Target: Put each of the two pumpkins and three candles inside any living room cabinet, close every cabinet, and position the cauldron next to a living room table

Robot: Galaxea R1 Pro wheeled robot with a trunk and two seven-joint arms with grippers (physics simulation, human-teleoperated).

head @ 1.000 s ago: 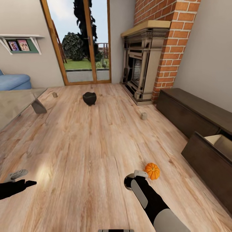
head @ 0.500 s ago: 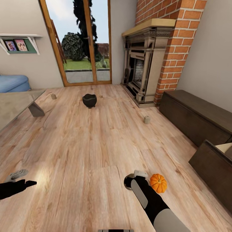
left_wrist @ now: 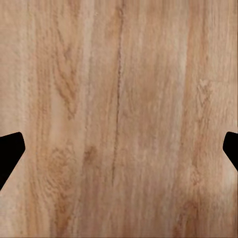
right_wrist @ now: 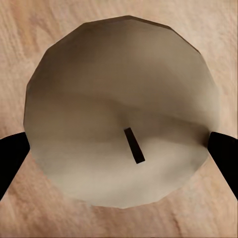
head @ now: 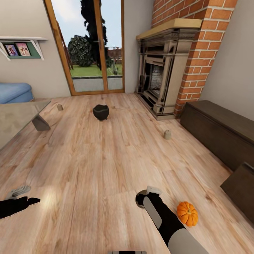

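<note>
Right gripper (right_wrist: pixel 119 144) clamps a candle (right_wrist: pixel 121 111) across its round side; it looks rigid, light and smooth, so a mid-height grip seems soundest; left gripper (left_wrist: pixel 119 153) spread wide, empty.

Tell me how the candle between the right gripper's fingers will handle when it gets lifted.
The candle looks stout and rigid, so it probably won't deform. Its smooth round side may slip or twist between the right gripper fingers. Dropped on its side on the floor, it would likely roll.

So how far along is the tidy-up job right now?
Nothing looks stowed. In hand: the right gripper is shut on a candle. Left on the floor: a pumpkin, two more candles and the cauldron, apart from the table.
</note>
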